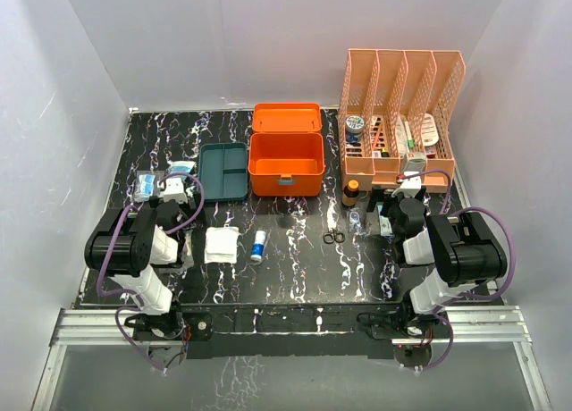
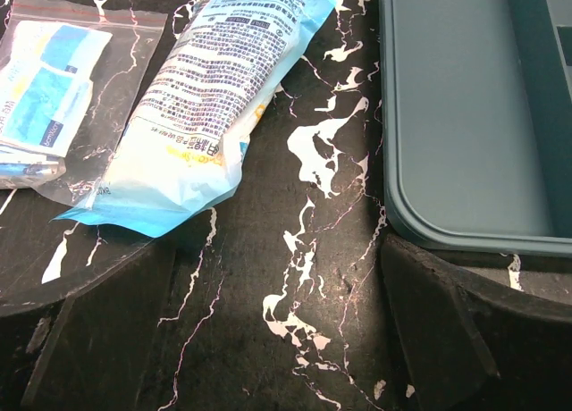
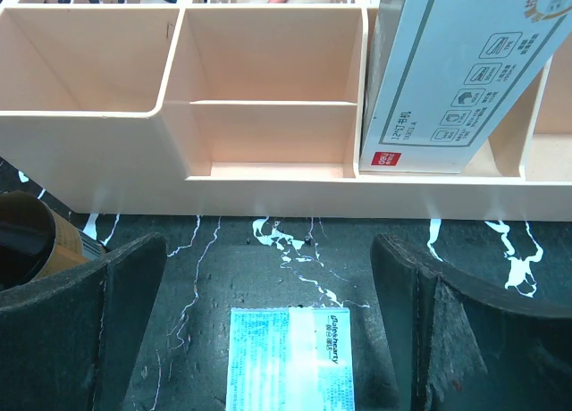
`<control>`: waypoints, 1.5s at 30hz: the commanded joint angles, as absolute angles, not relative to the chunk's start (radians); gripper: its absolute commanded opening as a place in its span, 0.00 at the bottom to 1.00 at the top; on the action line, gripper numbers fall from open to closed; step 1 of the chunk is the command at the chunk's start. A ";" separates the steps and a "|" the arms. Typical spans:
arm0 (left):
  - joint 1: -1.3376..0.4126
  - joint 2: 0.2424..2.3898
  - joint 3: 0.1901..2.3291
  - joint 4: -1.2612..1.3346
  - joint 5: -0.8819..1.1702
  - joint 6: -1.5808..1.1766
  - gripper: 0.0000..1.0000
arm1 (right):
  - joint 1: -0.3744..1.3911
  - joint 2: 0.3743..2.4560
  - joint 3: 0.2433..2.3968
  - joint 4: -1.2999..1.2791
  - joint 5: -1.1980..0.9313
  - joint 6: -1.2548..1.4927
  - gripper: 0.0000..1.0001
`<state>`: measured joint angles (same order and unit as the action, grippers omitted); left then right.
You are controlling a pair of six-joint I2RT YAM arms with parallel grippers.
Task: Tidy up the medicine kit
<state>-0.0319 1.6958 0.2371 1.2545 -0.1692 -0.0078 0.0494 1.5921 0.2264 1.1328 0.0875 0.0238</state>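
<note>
The medicine kit (image 1: 286, 165) stood at the far middle of the table (image 1: 295, 277), its orange lid thrown back. Its teal tray (image 1: 223, 171) lay out on the table just to the left of the box.

The left tool (image 2: 273, 259) hung with its jaws wide apart and nothing between them, over bare table. The tray's rounded corner sat beside its right finger. A blue-and-white printed packet (image 2: 206, 98) lay just ahead, with a clear zip bag (image 2: 63, 89) of small sachets further left.

The right tool (image 3: 268, 268) was likewise spread open and empty, facing the front of the peach file organizer (image 3: 268, 188). A white carton (image 3: 456, 71) leaned in one of its front bins. A small pale-blue sachet (image 3: 290, 357) lay flat on the table between the fingers. What looked like a brown bottle (image 3: 31, 241) showed at the left edge.

Scissors (image 1: 333, 237), a white pad (image 1: 221, 245) and a small blue-capped tube (image 1: 258, 247) lay on the near table.
</note>
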 commanded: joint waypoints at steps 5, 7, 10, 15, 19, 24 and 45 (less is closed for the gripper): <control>-0.026 1.675 0.249 1.280 -0.156 -0.011 0.99 | 0.045 1.588 0.242 1.195 0.103 0.017 0.98; -0.026 1.678 0.249 1.281 -0.157 -0.007 0.99 | 0.046 1.589 0.242 1.192 0.103 0.017 0.98; -0.028 1.687 0.251 1.296 -0.165 0.004 0.99 | 0.046 1.589 0.242 1.192 0.103 0.018 0.98; -0.025 1.674 0.250 1.275 -0.159 -0.010 0.99 | 0.045 1.588 0.244 1.192 0.103 0.018 0.98; -0.025 1.665 0.253 1.265 -0.171 -0.003 0.99 | 0.045 1.587 0.244 1.186 0.101 0.018 0.98; -0.025 1.533 0.330 1.022 -0.231 -0.016 0.99 | 0.045 1.486 0.264 1.068 0.134 0.020 0.99; -0.017 0.926 0.523 0.074 -0.198 -0.017 0.98 | 0.051 1.069 0.394 0.431 0.124 0.032 0.98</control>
